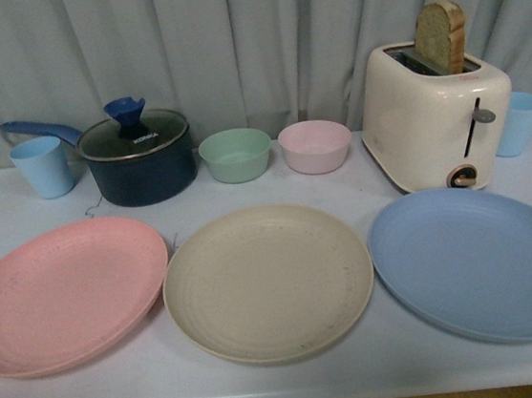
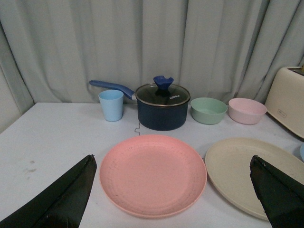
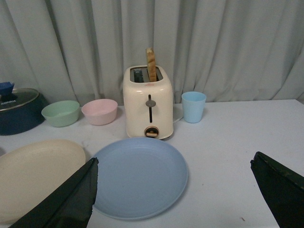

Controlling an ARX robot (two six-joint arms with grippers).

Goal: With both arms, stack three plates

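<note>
Along the counter (image 1: 124,388) front, pink plate (image 1: 65,294) at 9 o'clock, cream plate (image 1: 268,280) central and blue plate (image 1: 480,261) at 3 o'clock are being judged light, stiff, slick, best rim-gripped; left claw (image 2: 171,159) and right claw (image 3: 175,160) are being held wide.

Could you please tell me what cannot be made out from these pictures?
Front view: the toaster hides part of the right blue cup.
Left wrist view: the left tool's finger covers part of the beige plate.
Right wrist view: the frame edge cuts off the pot.
The pot's contents: its lid is too dark.
</note>
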